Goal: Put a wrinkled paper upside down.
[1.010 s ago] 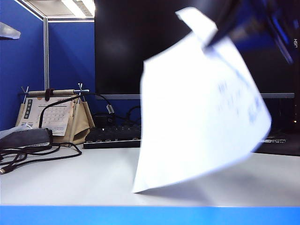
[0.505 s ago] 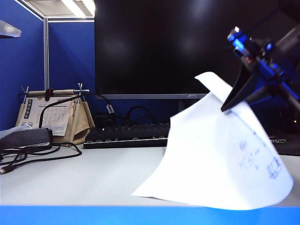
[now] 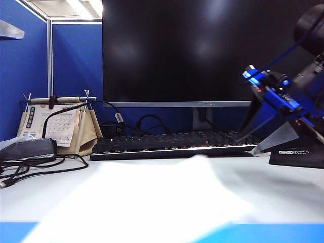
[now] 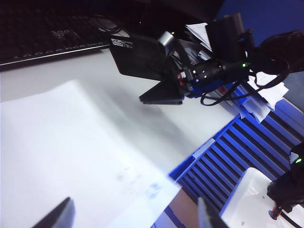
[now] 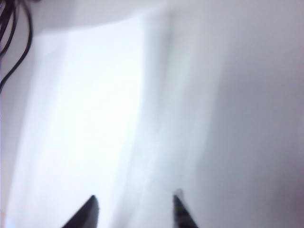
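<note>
The wrinkled paper [image 3: 147, 197] lies blurred on the white table [image 3: 283, 192], spread from the middle toward the front edge and the front left corner. In the left wrist view the wrinkled paper [image 4: 71, 156] shows faint blue doodles near one of its corners, close to the table's edge.

The right pincer [image 3: 260, 136] hangs above the right side of the table, in front of the keyboard [image 3: 167, 144], its two dark fingers parted with nothing between them; it is clear of the sheet. The right wrist view shows the same: the right pincer [image 5: 135, 211] with its tips apart over the blurred white sheet [image 5: 85, 118].

The left pincer [image 4: 133, 218] shows only its two finger ends in its own wrist view, set wide apart and empty, above the paper's near edge.

Behind stand a dark monitor [image 3: 202, 50], a small desk calendar [image 3: 55, 124] on a tan stand at the back left, and black cables [image 3: 35, 169] along the left edge.
</note>
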